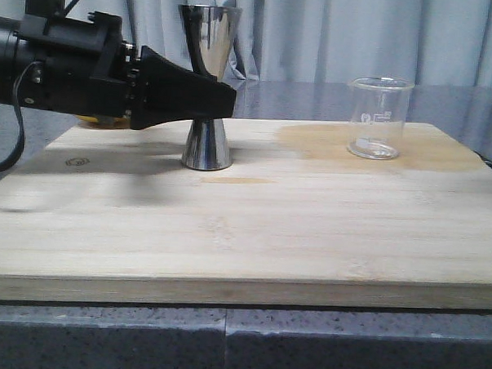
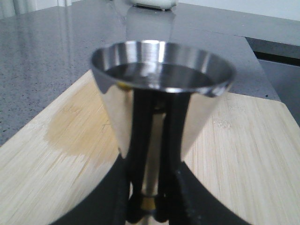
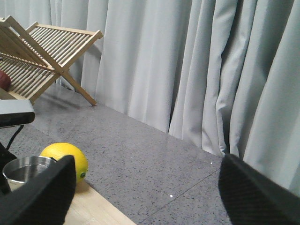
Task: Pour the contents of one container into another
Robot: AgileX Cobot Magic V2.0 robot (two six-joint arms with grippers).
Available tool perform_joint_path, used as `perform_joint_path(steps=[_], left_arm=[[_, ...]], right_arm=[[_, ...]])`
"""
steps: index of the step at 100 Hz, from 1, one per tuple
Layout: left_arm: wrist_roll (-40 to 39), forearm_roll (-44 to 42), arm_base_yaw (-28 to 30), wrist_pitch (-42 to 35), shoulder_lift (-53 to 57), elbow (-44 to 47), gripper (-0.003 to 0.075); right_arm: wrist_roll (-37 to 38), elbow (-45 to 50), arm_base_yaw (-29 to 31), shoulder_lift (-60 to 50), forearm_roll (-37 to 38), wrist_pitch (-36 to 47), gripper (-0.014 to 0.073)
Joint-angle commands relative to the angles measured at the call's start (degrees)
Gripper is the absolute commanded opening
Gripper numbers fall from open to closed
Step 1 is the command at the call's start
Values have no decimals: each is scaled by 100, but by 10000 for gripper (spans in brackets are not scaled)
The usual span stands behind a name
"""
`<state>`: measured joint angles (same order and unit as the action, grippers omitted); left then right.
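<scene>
The steel hourglass jigger [image 1: 207, 143] stands upright on the wooden board [image 1: 228, 224], left of centre. My left gripper [image 1: 223, 102] reaches in from the left, and its black fingers close round the narrow waist with the gold band [image 2: 149, 202]. In the left wrist view the jigger's upper cup [image 2: 159, 93] fills the frame, with a dark surface inside. The clear glass beaker [image 1: 379, 117] stands upright at the back right of the board, apart from both grippers. My right gripper [image 3: 150, 197] is held up off the board, open and with nothing in it; the jigger's rim [image 3: 23, 171] shows beside one finger.
A damp, darker stain [image 1: 313, 142] spreads on the board round the beaker. A yellow lemon [image 3: 65, 157] lies on the board at its far left corner. A wooden folding rack [image 3: 42, 51] stands further back. Curtains hang behind the counter.
</scene>
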<state>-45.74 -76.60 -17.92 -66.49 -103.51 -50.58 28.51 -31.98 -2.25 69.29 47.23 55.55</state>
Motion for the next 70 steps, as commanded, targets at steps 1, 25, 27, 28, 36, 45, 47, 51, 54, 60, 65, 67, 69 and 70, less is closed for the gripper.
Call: perform_joint_path(steps=[1,25,27,28,36,45,47,51,54,60,65,67,69,70], left_arm=[[-7,70,27,-586,185,-139,-18],[-7,70,27,-586,185,-139,-17],[-7,70,27,-586,185,-139,-17],[-7,70,27,-586,185,-139,-17],[-7,70,27,-586,185,-139,-12],[-7,70,27,-586,185,-139,25],[-7,70,27,-586,185,-139,36],[-7,68,27,-586,185,-139,55],[-7,57,27,-586,185,-139,67],[-7,44,27,-586,185,-139,83],[-7,8,27,-586,185,-139,87],[-7,-5,27,-586,185,-139,87],[-7,-20,27,-586,185,-139,87],[-7,-20,27,-586,185,-139,87]], right_arm=[[5,-136,36,-147,-249,313,566],[5,-136,36,-147,-262,313,566],[5,-136,36,-147,-262,313,566],[5,-136,36,-147,-262,313,566],[5,-136,36,-147,-262,313,566],[5,-136,36,-147,-262,313,566],[5,-136,36,-147,-271,313,566],[5,-136,36,-147,-271,313,566],[5,-136,36,-147,-271,313,566],[5,-136,36,-147,-271,313,566],[5,-136,36,-147,-271,313,566],[5,-136,36,-147,-271,313,566],[5,-136,36,-147,-271,313,566],[5,-136,36,-147,-271,313,566]])
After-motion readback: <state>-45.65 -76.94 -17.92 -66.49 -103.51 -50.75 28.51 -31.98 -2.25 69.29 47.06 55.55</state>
